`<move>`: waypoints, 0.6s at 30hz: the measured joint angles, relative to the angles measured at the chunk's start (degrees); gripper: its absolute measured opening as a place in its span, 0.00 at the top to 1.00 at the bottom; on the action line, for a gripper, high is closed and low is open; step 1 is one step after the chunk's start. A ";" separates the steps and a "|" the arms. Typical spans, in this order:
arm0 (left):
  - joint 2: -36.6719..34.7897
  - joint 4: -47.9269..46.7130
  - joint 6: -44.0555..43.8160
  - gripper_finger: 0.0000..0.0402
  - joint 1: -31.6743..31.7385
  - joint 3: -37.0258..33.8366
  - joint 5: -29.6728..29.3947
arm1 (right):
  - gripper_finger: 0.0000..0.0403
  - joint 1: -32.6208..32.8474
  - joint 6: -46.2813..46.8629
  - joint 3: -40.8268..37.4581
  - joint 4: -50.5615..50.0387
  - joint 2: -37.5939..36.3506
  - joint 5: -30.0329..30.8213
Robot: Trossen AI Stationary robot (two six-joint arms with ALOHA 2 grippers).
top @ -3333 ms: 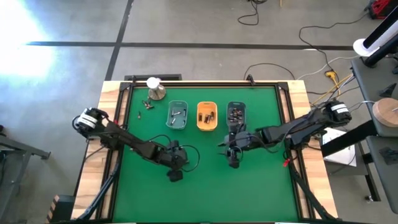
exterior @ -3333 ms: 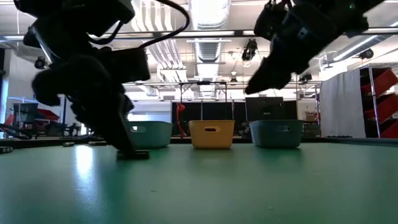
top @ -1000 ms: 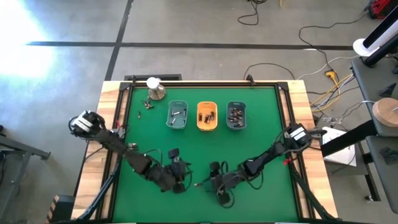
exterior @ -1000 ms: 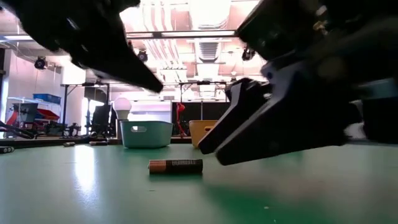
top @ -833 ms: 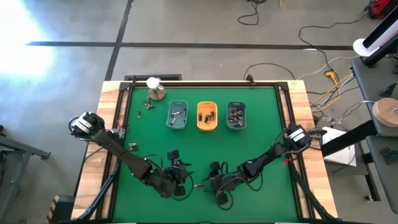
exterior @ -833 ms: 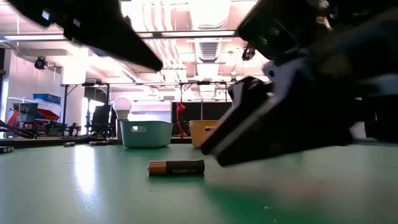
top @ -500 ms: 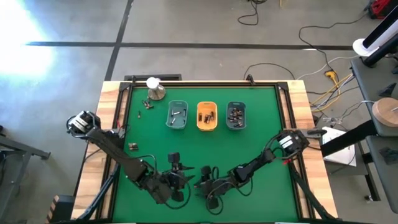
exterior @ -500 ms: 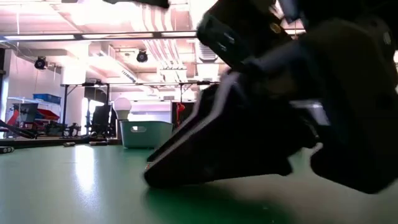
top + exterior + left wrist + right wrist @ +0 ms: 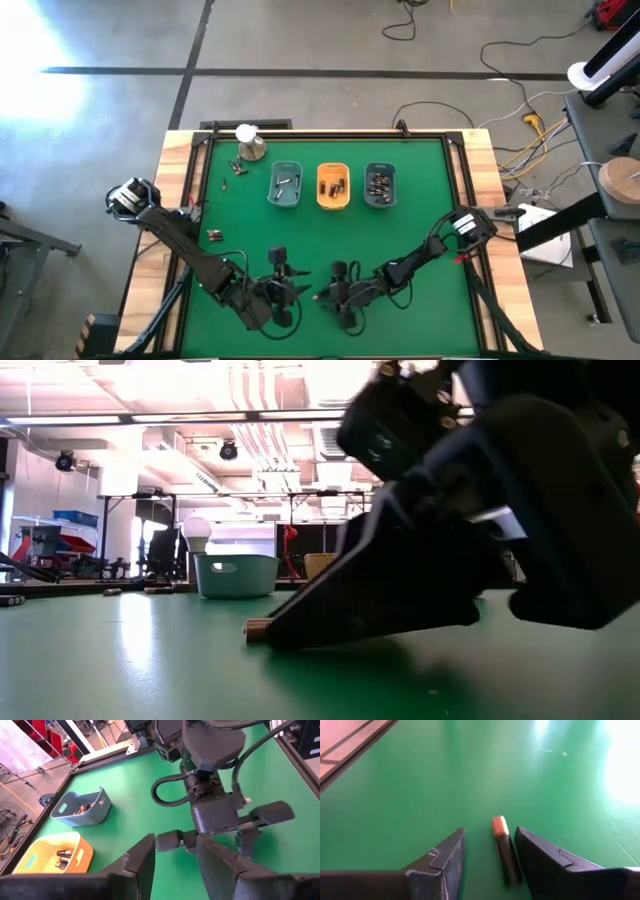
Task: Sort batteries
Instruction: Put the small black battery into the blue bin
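Green felt covers the table (image 9: 420, 200), and near its front edge a small dark cylindrical battery with a coppery end (image 9: 504, 847) lies flat on it. The right gripper (image 9: 490, 857) is lowered around that battery, its two dark fingers (image 9: 447, 857) standing apart on either side without touching it. The left gripper (image 9: 175, 862) hovers just beside, its fingers also apart and holding nothing. At the table's far side three small plastic trays stand in a row: a pale blue tray (image 9: 285, 185), a yellow tray (image 9: 333, 187) and a grey-blue tray (image 9: 379, 186), each holding more batteries (image 9: 378, 183). A few loose batteries (image 9: 232, 170) lie near a round metal dome with a white ball (image 9: 248, 143).
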 joint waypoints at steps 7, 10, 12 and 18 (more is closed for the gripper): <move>0.00 0.85 1.62 0.69 -0.02 0.00 -2.86 | 0.57 -0.07 -0.55 -6.10 11.15 -0.61 2.57; 0.00 2.25 2.01 0.69 0.04 -0.04 -3.65 | 0.59 -0.30 -1.19 -5.88 14.57 0.96 3.71; -0.09 5.06 2.53 0.69 0.07 -0.04 -2.47 | 0.60 -0.73 -1.29 -4.63 16.92 2.87 4.08; -2.05 13.99 12.49 0.69 -0.11 -0.09 14.23 | 0.65 -1.35 1.33 -2.58 20.61 7.11 4.85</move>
